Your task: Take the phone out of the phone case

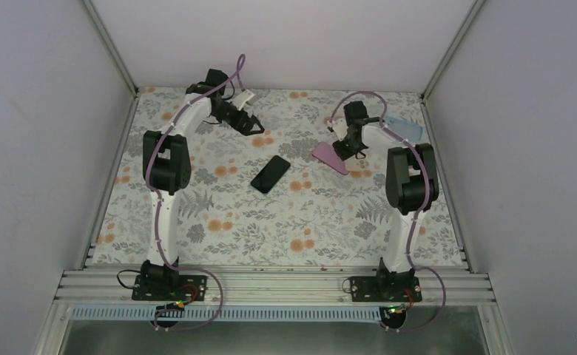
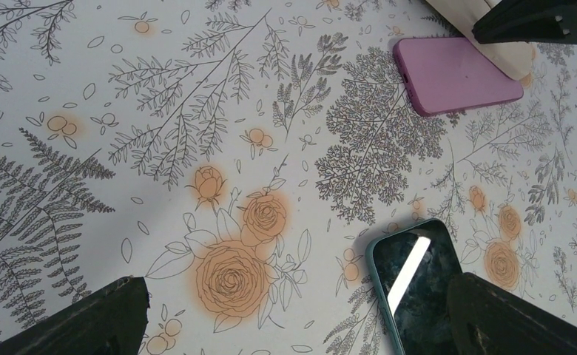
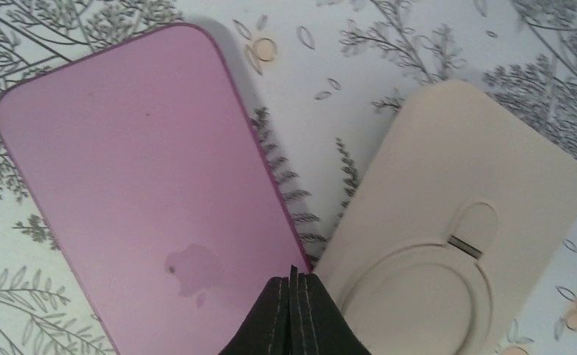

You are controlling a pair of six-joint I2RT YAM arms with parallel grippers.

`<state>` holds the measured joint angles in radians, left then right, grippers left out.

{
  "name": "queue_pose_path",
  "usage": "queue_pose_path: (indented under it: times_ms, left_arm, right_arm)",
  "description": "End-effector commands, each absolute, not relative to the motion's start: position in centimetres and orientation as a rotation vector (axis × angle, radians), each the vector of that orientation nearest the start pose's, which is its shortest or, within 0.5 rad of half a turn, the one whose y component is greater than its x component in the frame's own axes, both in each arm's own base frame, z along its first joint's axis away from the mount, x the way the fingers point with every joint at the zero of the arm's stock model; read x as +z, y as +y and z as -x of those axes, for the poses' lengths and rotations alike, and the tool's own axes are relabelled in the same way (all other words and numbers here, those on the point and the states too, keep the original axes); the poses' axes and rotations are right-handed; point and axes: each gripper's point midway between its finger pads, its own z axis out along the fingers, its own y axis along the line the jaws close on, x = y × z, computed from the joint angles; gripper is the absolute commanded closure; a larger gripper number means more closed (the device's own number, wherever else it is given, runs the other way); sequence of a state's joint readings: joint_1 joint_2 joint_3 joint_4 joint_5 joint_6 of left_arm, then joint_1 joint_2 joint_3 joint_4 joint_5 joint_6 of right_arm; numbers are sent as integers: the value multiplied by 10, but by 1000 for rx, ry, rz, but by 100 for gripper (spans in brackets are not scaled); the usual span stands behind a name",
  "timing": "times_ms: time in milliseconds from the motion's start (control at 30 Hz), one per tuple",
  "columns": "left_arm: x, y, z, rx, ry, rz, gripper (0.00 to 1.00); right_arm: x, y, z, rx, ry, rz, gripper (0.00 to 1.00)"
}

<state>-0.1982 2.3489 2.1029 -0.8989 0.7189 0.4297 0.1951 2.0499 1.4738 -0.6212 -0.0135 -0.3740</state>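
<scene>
Gleaming black phone (image 1: 270,174) centred on the table (image 1: 219,222); right tool (image 3: 291,277) pinched closed over matte pink case (image 3: 145,192); left tool (image 1: 256,127) spread.

Left arm (image 1: 166,159) reaches far forward, elbow raised, wrist turned inward; left gripper (image 1: 253,126) tilted down, fingers (image 2: 93,322) spread wide, nothing between them. Right arm (image 1: 410,177) bent forward, wrist turned inward; right gripper (image 1: 343,148) points down, low, fingers (image 3: 274,318) pressed flat together, empty
</scene>
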Motion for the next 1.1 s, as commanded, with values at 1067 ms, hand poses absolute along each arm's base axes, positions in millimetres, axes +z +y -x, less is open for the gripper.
queue_pose_path:
  times_ms: [1067]
  left_arm:
    - [124,-355,-550,-821,2159,-974,0]
  right_arm:
    - [44,57,-355,96,2703,730,96]
